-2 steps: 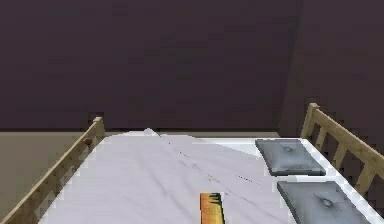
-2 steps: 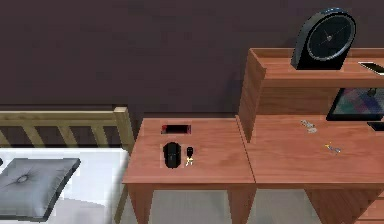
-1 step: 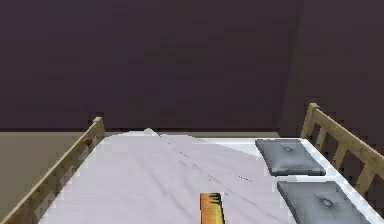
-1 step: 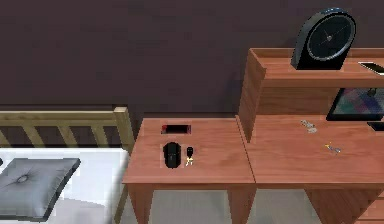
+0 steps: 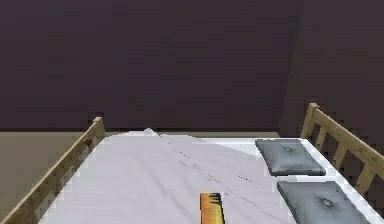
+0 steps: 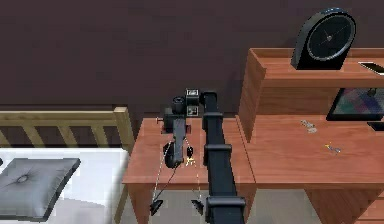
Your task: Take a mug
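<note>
As the arm (image 6: 218, 165) reaches across the wooden bedside table (image 6: 145, 150), the gripper (image 6: 176, 200) hangs above the tabletop. I cannot tell whether it holds anything. A dark rounded lump (image 6: 172, 153) sits close by; mug or not, I cannot tell.

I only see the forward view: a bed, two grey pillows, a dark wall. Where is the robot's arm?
Observer: In the arm side view the arm stretches across a wooden bedside table.
Operator: Is it holding anything?
Observer: I cannot tell; the gripper shows against that tabletop.
Operator: What else is nearby?
Observer: A wooden desk stands beside the table, with a dark round object on its top shelf.
</note>
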